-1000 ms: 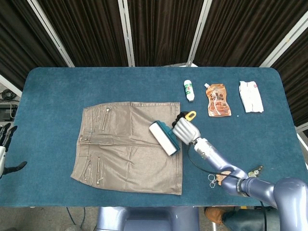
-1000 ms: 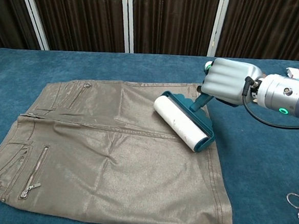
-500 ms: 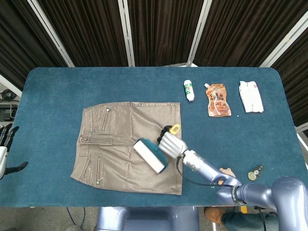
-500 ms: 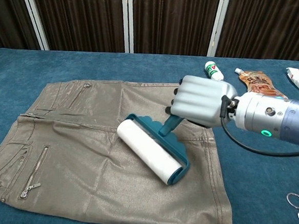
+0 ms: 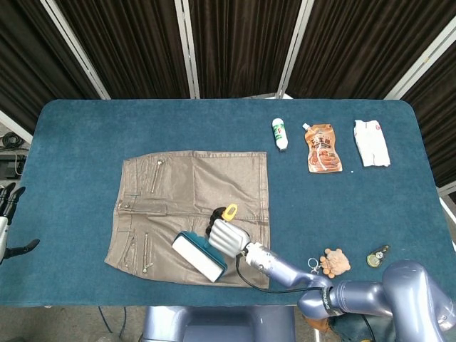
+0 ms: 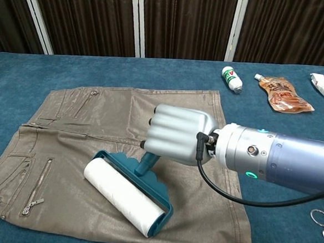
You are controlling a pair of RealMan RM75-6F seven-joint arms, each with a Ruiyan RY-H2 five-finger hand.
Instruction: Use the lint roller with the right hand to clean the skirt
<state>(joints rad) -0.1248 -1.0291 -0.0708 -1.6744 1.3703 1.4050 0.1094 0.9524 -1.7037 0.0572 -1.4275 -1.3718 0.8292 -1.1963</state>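
Observation:
A shiny taupe skirt (image 5: 192, 199) (image 6: 94, 133) with zips lies flat on the blue table. My right hand (image 5: 226, 235) (image 6: 178, 135) grips the teal handle of the lint roller (image 5: 199, 256) (image 6: 126, 198). Its white roll lies on the skirt near the side edge, at the front middle. A yellow loop at the handle's end pokes out above the hand in the head view. My left hand (image 5: 7, 221) hangs off the table's left edge with its fingers spread and nothing in them.
At the back right lie a small white bottle (image 5: 279, 133) (image 6: 231, 78), a brown pouch (image 5: 324, 148) (image 6: 280, 92) and a white packet (image 5: 371, 142). Keys (image 5: 313, 265), a tan trinket (image 5: 333, 261) and a round tag (image 5: 376, 256) rest at the front right.
My right hand has dragged the roller across the skirt from its right side toward the front left, close to the side edge. The left hand has stayed put.

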